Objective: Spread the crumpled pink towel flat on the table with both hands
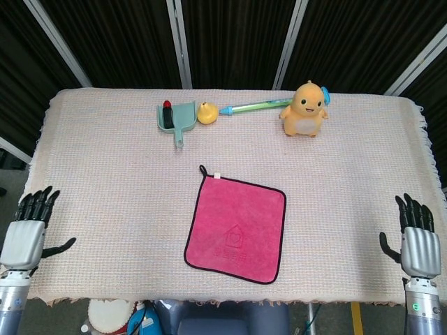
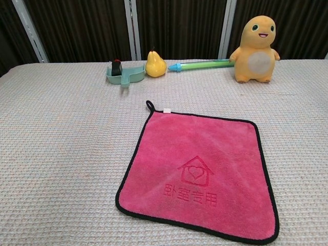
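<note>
— Where is the pink towel (image 1: 236, 228) now?

— It lies flat on the counter (image 1: 105, 174), near the front edge, in the middle. I see no fold, and all four corners are out.

— And the robot hands?

— The left robot hand (image 1: 26, 234) is at the far left edge, the right robot hand (image 1: 417, 243) at the far right edge. Both have the fingers apart and hold nothing, well away from the towel.

— So which step is this?

— I think the spreading is finished. The next move needs only resting the arms, not touching the towel again.
</note>
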